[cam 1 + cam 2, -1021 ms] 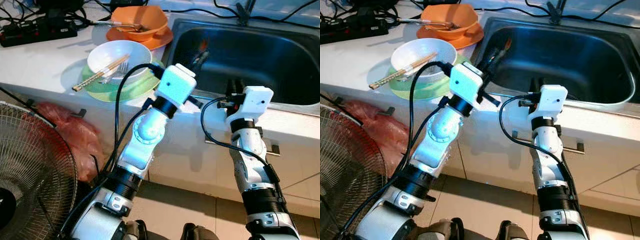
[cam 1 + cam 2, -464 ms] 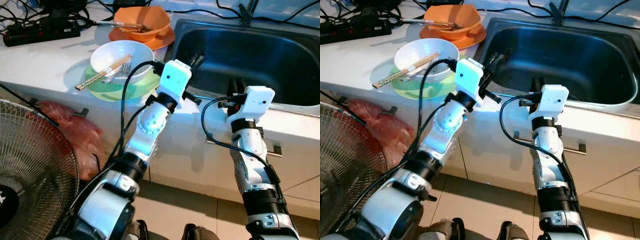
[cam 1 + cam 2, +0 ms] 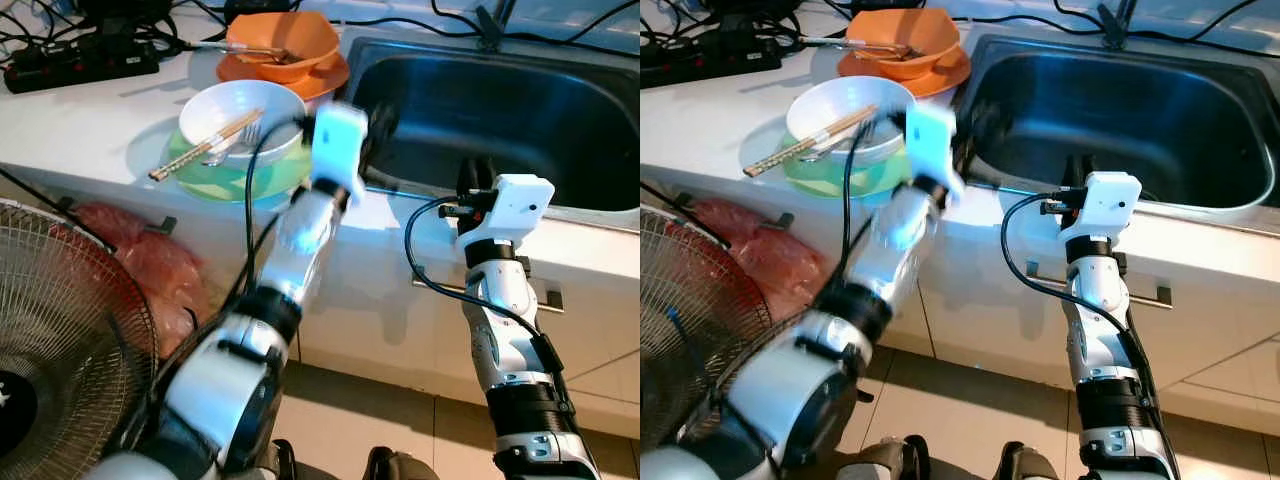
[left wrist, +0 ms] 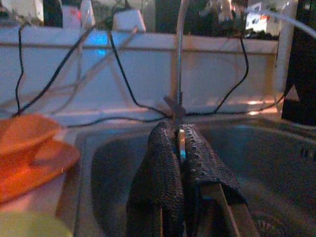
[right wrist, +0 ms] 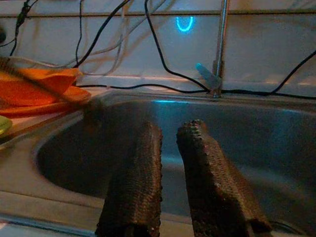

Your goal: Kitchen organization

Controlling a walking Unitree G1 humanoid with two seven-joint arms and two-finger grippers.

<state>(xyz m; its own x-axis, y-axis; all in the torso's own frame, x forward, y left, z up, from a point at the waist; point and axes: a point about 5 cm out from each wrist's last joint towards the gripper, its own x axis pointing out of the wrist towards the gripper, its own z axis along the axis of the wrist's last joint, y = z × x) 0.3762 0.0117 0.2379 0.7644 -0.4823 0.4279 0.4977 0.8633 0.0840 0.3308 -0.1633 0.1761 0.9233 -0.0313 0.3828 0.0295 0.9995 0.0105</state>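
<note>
My left gripper (image 4: 179,129) hangs over the left part of the steel sink (image 3: 520,110), shut on a thin utensil that I cannot name; its tan shaft runs under the fingers. The left arm is motion-blurred in the head views. At the sink's front rim my right gripper (image 5: 169,126) is open, its fingers a little apart with nothing between them. On the counter left of the sink, a white bowl (image 3: 240,108) rests on a green plate (image 3: 215,178), with chopsticks (image 3: 200,150) and a fork (image 3: 222,152) laid across it. Behind them, an orange bowl (image 3: 285,38) sits on an orange plate (image 3: 325,78).
A black power strip (image 3: 80,65) and cables lie at the counter's back left. The faucet (image 4: 178,59) rises behind the sink. Below the counter stand a fan (image 3: 60,330) and a red bag (image 3: 150,275) on the left.
My left arm has reached further forward, and its wrist has swung left towards the sink's left rim, now blurred. The right arm has stayed put.
</note>
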